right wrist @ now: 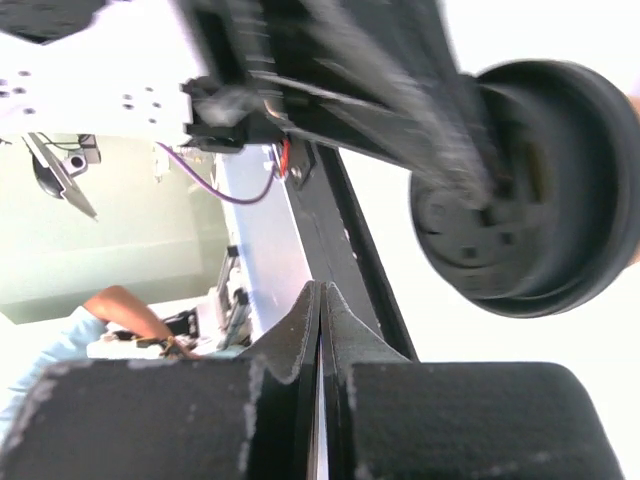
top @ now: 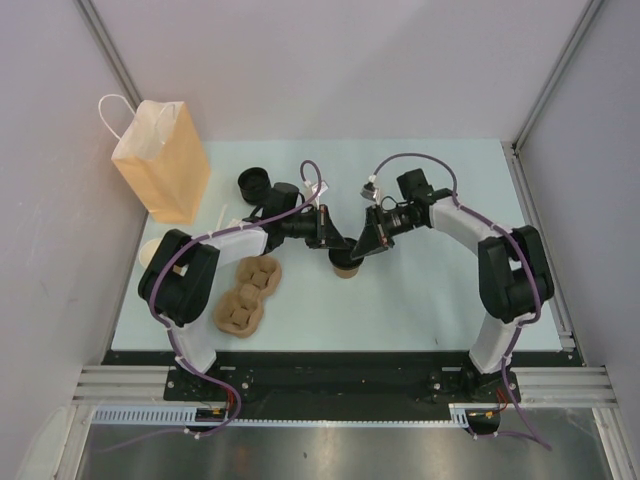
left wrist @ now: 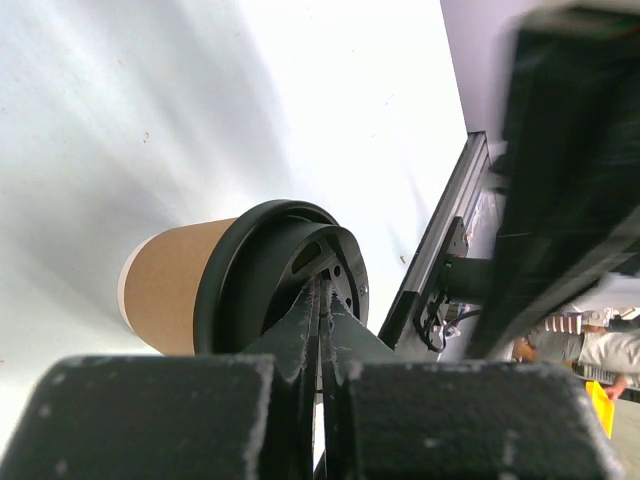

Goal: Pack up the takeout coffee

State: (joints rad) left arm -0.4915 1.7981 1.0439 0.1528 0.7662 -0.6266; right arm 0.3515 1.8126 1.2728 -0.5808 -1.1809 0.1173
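The takeout coffee, a brown paper cup with a black lid, stands mid-table under both grippers. In the left wrist view its lid and brown wall fill the middle. My left gripper is shut, holding nothing, its tips against the top of the lid. From above, the left gripper and right gripper meet over the cup. In the right wrist view my right gripper is shut and empty, apart from the lid, which the blurred left fingers cross.
A tan paper bag with a white handle stands at the back left. A stack of black lids sits beside it. A pulp cup carrier lies at the near left. A lidless tan cup peeks out behind the left arm.
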